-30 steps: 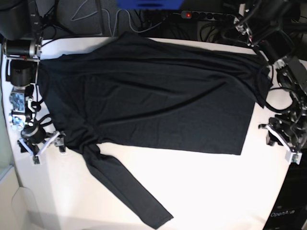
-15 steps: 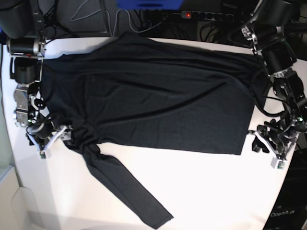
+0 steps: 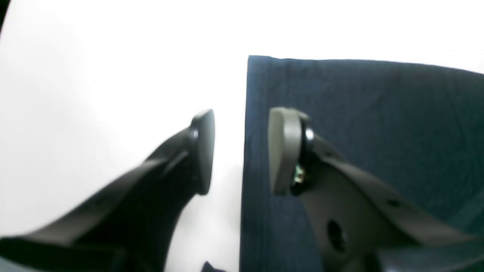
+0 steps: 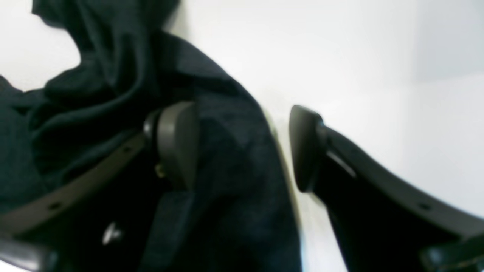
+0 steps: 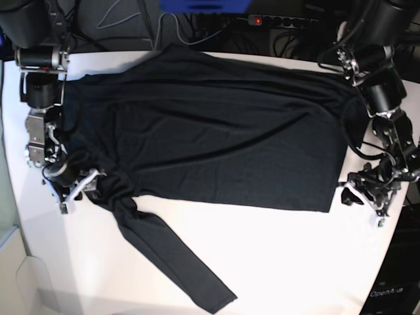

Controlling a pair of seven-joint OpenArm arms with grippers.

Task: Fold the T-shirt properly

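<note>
The black T-shirt lies spread flat across the white table, with one long sleeve trailing toward the front edge. My left gripper is at the hem's near corner. In the left wrist view it is open and straddles the hem edge, one finger over bare table, the other over cloth. My right gripper is at the bunched cloth where the sleeve joins the body. In the right wrist view it is open, with a fold of the shirt between its fingers.
A power strip with a red light, loose cables and a blue object lie beyond the table's far edge. Both arms' bases stand at the back corners. Bare table shows in front of the shirt's body.
Both grippers have moved in to the shirt: the left one toward the hem corner, the right one onto the bunched cloth at the sleeve. The right jaws have narrowed.
</note>
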